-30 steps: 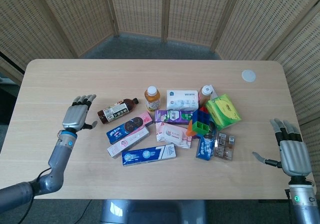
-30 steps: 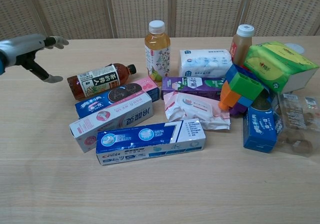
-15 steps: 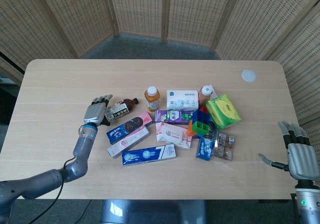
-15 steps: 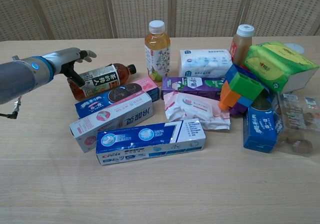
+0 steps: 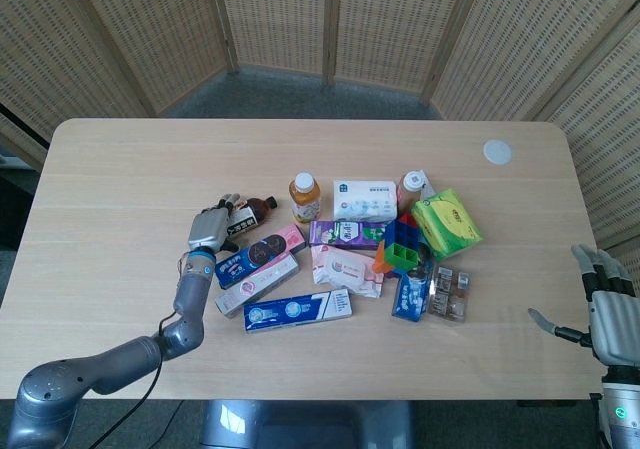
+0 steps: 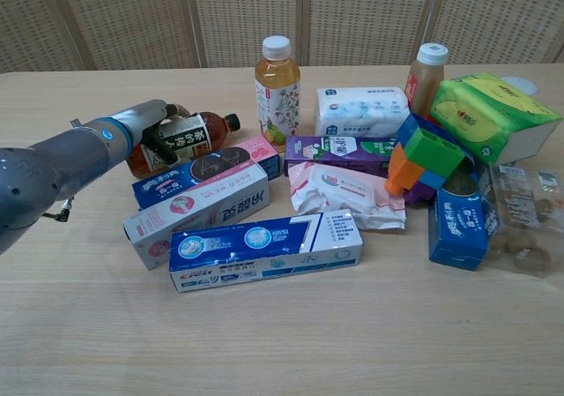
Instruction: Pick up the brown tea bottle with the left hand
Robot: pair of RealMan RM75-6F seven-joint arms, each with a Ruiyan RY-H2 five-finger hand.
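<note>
The brown tea bottle [image 5: 252, 212] [image 6: 201, 131] lies on its side at the left end of the pile, cap pointing right. My left hand [image 5: 208, 229] [image 6: 145, 121] lies over the bottle's base end, fingers stretched along its top and the thumb down at its near side. The bottle still rests on the table [image 5: 120, 169]. The hand hides the bottle's lower half. My right hand [image 5: 608, 314] hovers off the table's right front corner, fingers spread, holding nothing; the chest view does not show it.
An Oreo cookie box lies right in front of the tea bottle, not quite touching it. An orange drink bottle [image 5: 305, 197] stands just to its right. Tissue packs, toy blocks [image 5: 402, 246] and snack packs crowd the middle. A white disc [image 5: 497, 151] lies far right.
My left hand has moved right from the open table onto the tea bottle's base end. My right hand has drawn back toward the right front corner.
</note>
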